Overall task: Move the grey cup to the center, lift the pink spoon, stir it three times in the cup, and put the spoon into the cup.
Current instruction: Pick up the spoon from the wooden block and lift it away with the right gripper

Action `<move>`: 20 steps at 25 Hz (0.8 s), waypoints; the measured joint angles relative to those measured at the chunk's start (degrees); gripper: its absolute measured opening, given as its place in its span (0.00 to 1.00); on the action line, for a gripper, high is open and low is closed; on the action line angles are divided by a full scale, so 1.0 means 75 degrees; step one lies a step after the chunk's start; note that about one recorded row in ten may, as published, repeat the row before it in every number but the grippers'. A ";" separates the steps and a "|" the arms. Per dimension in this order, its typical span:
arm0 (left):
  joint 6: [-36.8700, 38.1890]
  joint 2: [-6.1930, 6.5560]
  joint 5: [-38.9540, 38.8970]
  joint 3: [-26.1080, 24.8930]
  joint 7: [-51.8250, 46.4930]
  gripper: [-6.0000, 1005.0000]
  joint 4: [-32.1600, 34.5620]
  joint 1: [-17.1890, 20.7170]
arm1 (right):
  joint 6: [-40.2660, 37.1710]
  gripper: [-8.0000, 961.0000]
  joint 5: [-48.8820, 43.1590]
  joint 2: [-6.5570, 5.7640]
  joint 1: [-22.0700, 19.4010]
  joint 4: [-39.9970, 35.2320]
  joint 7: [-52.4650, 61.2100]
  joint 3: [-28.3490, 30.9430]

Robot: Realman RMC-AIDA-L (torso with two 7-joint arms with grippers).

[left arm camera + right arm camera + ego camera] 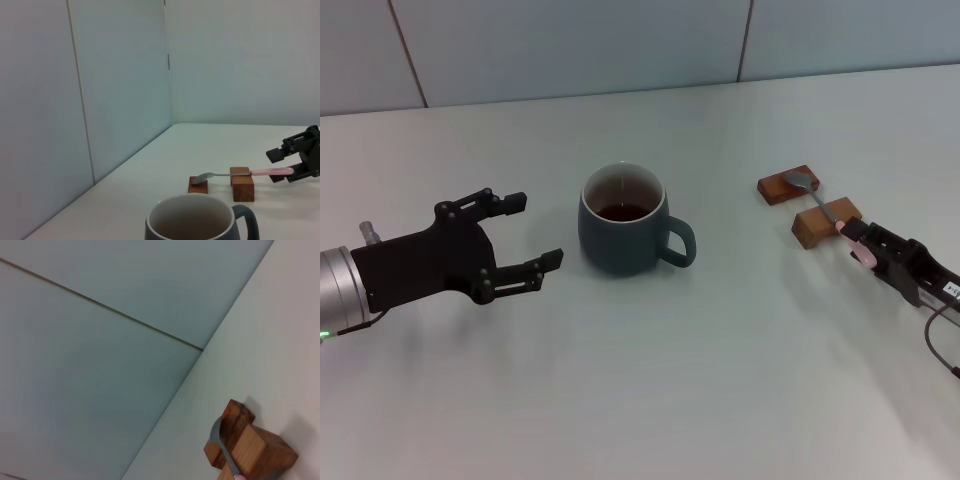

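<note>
Grey cup [623, 232] sits approx mid-table, upright, dark liquid inside, handle toward my right arm. Left claw [520, 235] is just beside it on the far side from the handle, jaws spread wide, holding nothing, not touching.

Spoon [820, 208] lies bridged across two wood blocks [807, 206], bowl on the far block, pink handle overhanging the near one. Right claw [855, 243] is at the handle tip; left wrist view shows fingers [279, 153] above and below the handle [271, 171], but I cannot tell if they are closed on it.

Risks, my judgement:
- Handle is thin; a grip this near the tip may let the spoon pivot or slip on lift.
- Dragging on lift could knock the blocks.
- Left claw, so close to the cup, could nudge it and slop liquid.
</note>
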 joint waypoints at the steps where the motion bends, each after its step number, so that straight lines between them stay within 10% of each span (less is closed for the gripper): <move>1: 0.0000 0.0001 0.0000 0.0008 0.0020 0.84 0.0000 0.0001 | 0.0000 0.73 -0.0001 0.0000 0.0000 0.0006 0.0002 0.0000; 20: 0.0012 -0.0011 0.0000 0.0081 0.0074 0.84 -0.0012 -0.0010 | 0.0075 0.40 -0.0003 0.0000 0.0010 0.0081 0.0005 -0.0067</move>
